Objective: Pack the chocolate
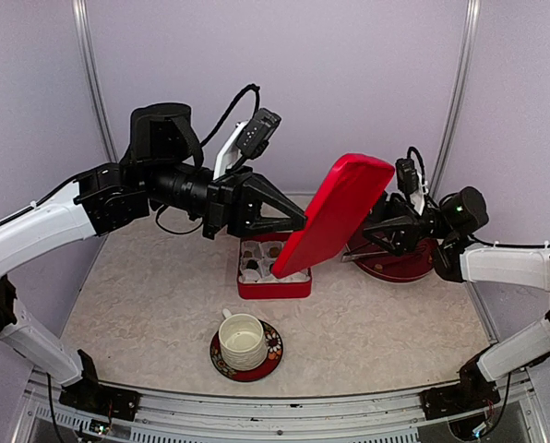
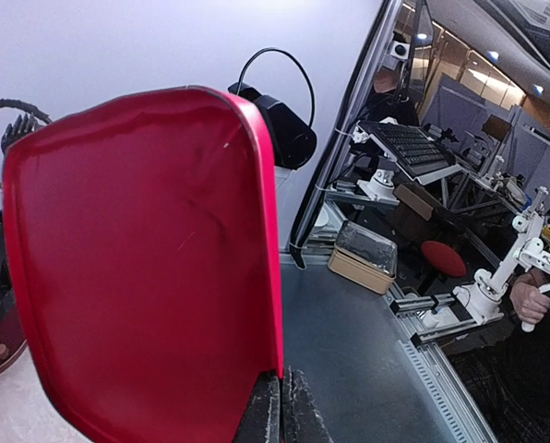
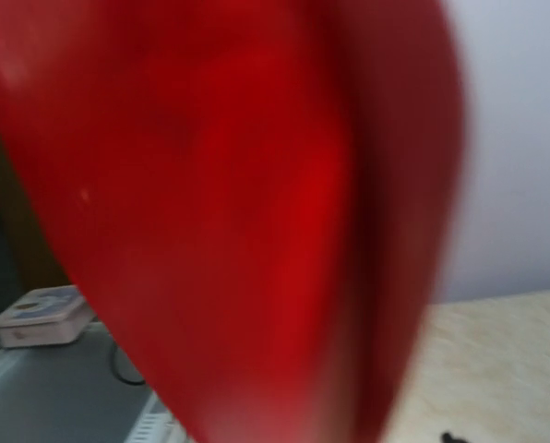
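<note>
Several small pieces of chocolate (image 1: 257, 268) lie in the compartments of an open red box (image 1: 275, 290) at mid table; the raised lid hides part of them. My left gripper (image 1: 301, 224) is shut on the edge of the red lid (image 1: 335, 217), holding it tilted above the box. In the left wrist view the fingertips (image 2: 268, 411) pinch the rim of the lid (image 2: 137, 268). My right gripper (image 1: 360, 233) stands just behind the lid with its jaws spread, the far tip hidden. The blurred lid (image 3: 238, 221) fills the right wrist view and no fingers show there.
A white cup (image 1: 243, 340) stands on a patterned saucer (image 1: 270, 355) near the front edge. A dark red plate (image 1: 400, 268) lies at the right, under the right arm. Pale walls close in the back and sides.
</note>
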